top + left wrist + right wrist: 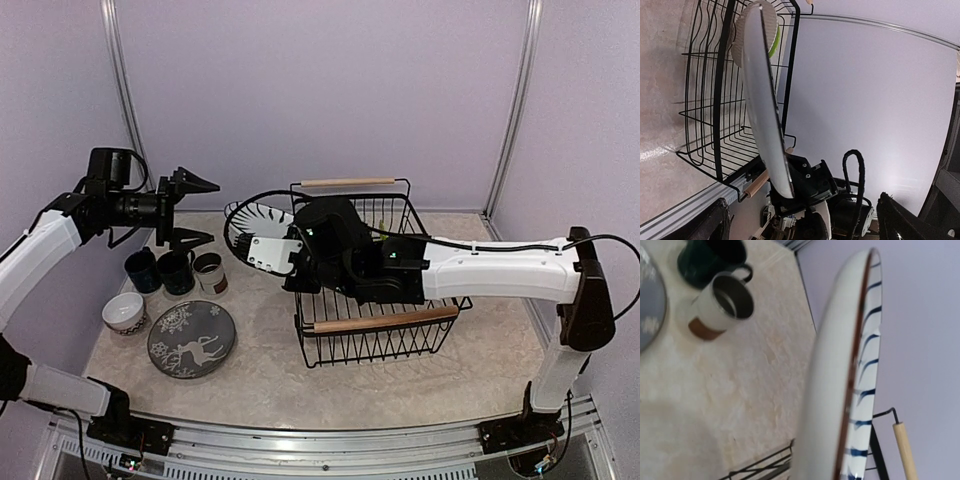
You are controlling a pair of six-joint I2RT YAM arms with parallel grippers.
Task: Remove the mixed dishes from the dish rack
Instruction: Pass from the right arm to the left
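Striped plate (826, 390), white underside, dark radial strokes, thin brown rim

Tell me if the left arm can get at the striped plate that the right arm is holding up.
Probably yes: the left gripper faces the striped plate edge-on with open jaws, and nothing shows between them.

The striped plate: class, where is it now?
Top view: the striped plate is held on edge by the right gripper, just left of the dish rack, facing the left gripper.
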